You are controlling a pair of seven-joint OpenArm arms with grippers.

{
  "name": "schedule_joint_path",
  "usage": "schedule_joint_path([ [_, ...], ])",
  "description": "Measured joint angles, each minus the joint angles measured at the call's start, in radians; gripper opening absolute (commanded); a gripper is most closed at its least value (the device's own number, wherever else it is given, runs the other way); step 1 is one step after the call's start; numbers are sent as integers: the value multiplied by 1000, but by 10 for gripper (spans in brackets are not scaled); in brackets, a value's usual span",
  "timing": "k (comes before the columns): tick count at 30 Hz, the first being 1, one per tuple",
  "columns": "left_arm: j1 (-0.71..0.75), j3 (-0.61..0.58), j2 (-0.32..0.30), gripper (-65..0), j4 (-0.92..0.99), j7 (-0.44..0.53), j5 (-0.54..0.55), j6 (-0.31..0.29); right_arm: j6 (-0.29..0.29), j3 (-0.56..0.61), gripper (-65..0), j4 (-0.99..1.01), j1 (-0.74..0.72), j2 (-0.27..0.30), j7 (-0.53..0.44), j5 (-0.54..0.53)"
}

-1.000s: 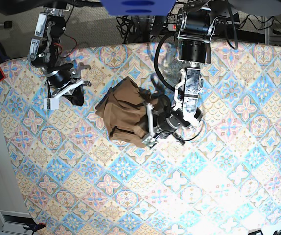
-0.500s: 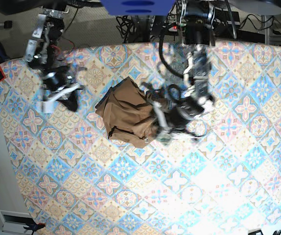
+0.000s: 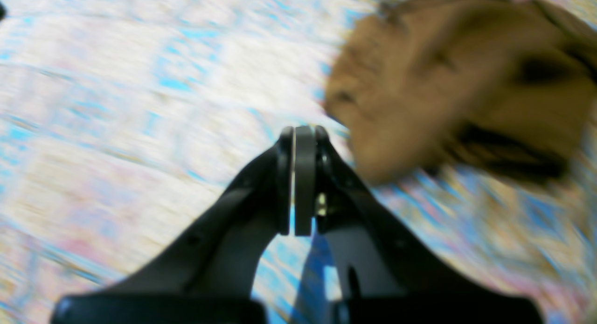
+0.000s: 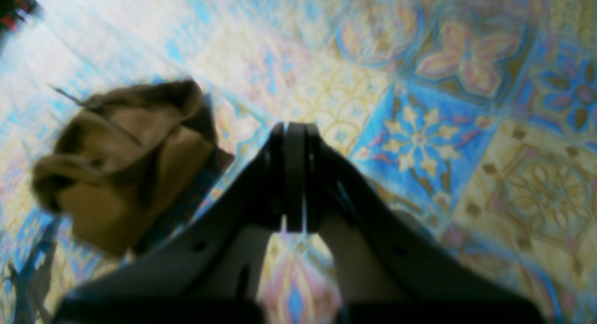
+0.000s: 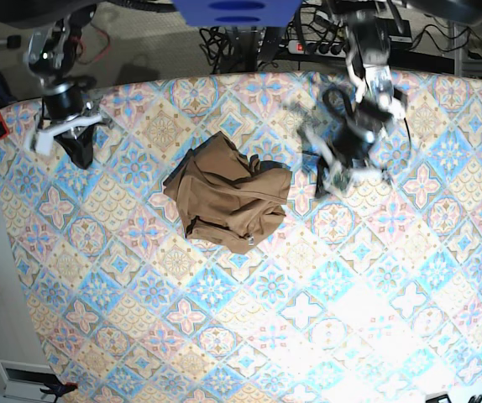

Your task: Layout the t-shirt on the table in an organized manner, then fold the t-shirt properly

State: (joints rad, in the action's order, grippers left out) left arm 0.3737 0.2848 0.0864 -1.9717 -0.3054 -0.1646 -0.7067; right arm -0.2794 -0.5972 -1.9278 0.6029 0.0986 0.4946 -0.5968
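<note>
The t-shirt [image 5: 227, 201] lies crumpled in a tan-brown heap on the counter [image 5: 224, 336], a little toward the far side of its middle, folds bunched over one another and no sleeve or hem laid out flat. Neither arm touches it. The left gripper [image 5: 335, 178] hangs over the patterned cloth just beside the heap, on the base view's right, blurred in that view; its own camera shows its jaws pressed together with nothing between them, the shirt [image 3: 459, 88] lying past the tips and off to one side. The right gripper [image 5: 80, 151] stands well apart from the shirt, near the far corner of the counter on the base view's left. Its jaws are likewise closed flat on each other and empty in the wrist view [image 4: 294, 175], with the shirt [image 4: 126, 163] seen off to one side over bare tile pattern. Both wrist views are smeared, so fine detail of the cloth cannot be made out.
</note>
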Motion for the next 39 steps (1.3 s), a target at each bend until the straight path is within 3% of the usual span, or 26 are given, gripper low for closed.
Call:
schedule_joint_path([
  [3, 98, 12, 2, -650, 1, 85, -4, 3, 23, 0, -650, 14, 106, -11, -76, 23],
  [10, 278, 12, 3, -650, 1, 230, 4, 7, 7, 2, -650, 6, 206, 0, -364, 5],
  [17, 422, 11, 5, -650, 3, 309, 6, 10, 6, -2, -650, 17, 296, -62, -448, 6],
  [20, 466, 24, 5, -650, 11, 314, 7, 10, 5, -1, -650, 25, 342, -71, -472, 72],
  [23, 487, 64, 30, -650, 48, 320, 5, 14, 18, -5, -650, 61, 352, -136, -519, 158],
  [26, 499, 127, 66, -650, 80, 339, 4, 15, -60, -5, -650, 103, 347, -204, -544, 214],
  [30, 497, 189, 66, -650, 192, 496, 5, 16, -103, -34, -650, 163, 350, -251, -583, 227],
  [36, 515, 196, 69, -650, 348, 558, -46, 13, -106, -40, -650, 217, 365, -251, -590, 214],
  [39, 496, 188, 32, -650, 430, 569, -56, 11, -105, -39, -650, 272, 378, -251, -596, 137],
])
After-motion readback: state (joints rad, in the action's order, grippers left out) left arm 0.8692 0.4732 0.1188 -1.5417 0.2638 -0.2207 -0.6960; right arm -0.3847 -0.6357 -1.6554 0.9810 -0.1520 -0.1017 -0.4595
